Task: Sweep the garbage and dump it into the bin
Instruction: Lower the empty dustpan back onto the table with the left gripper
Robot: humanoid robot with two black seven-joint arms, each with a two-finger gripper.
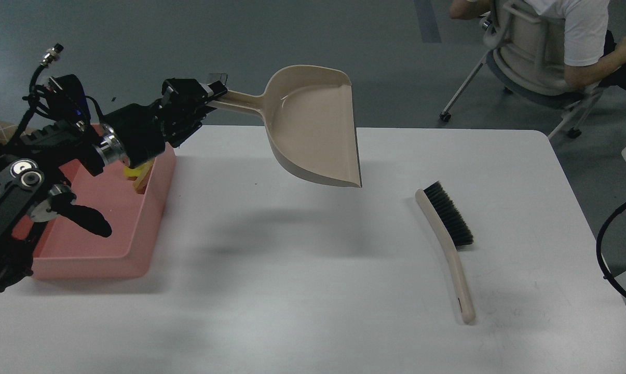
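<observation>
Left gripper (209, 96) clamps the beige plastic long-handled dustpan (313, 127) aloft; right gripper out of view. Yellow sponge scrap (136, 172) lies in the shallow pink plastic bin (136, 228), far left. Risk: handle grip is far from the pan, so it could twist and drop

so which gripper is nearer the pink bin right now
Left. The left gripper is shut on the dustpan handle, just past the pink bin's far edge. The right gripper is out of view.
</observation>
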